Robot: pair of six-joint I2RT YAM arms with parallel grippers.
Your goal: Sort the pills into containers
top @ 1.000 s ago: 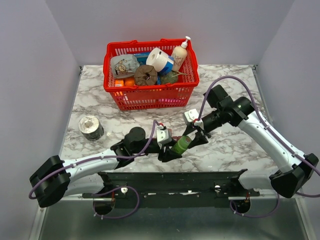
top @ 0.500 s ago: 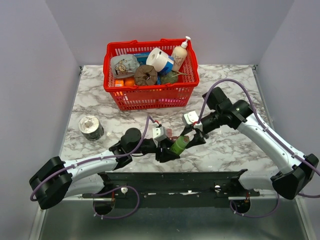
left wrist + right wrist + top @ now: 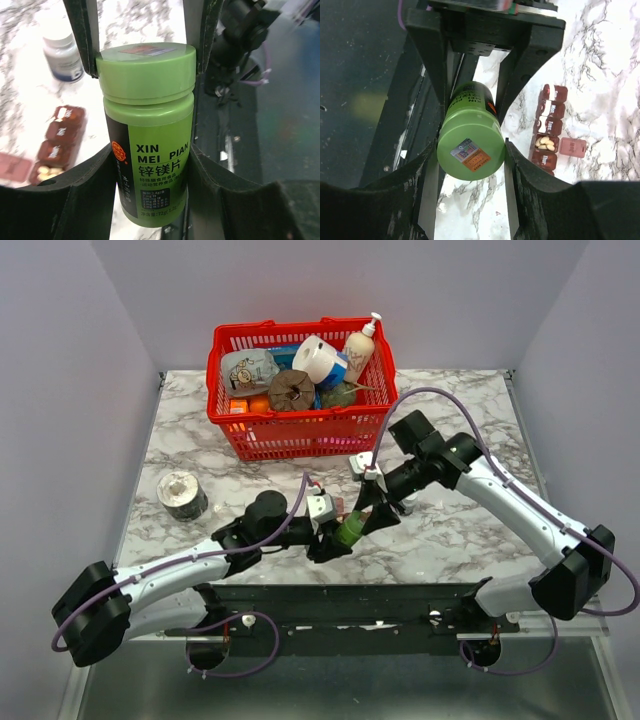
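Note:
My left gripper [image 3: 335, 540] is shut on the body of a small green pill bottle [image 3: 350, 530] and holds it tilted above the table's near edge. In the left wrist view the bottle [image 3: 147, 130] sits between my fingers. My right gripper [image 3: 366, 514] is closed round the bottle's green cap [image 3: 470, 145], with its pads touching both sides. The dark red-brown pill strip [image 3: 547, 132] lies on the marble beside the bottle. One compartment is open, with pale pills [image 3: 546, 143] inside and its lid [image 3: 572, 147] swung out. The strip also shows in the left wrist view [image 3: 55, 140].
A tiny clear bottle with a white cap [image 3: 62, 52] stands beyond the strip. A red basket [image 3: 300, 435] full of items sits at the back centre. A grey round tin [image 3: 182, 495] stands at the left. The black base rail [image 3: 340, 605] runs along the near edge.
My right gripper has moved left, still closed round the bottle's cap. My left gripper and the bottle have shifted slightly left.

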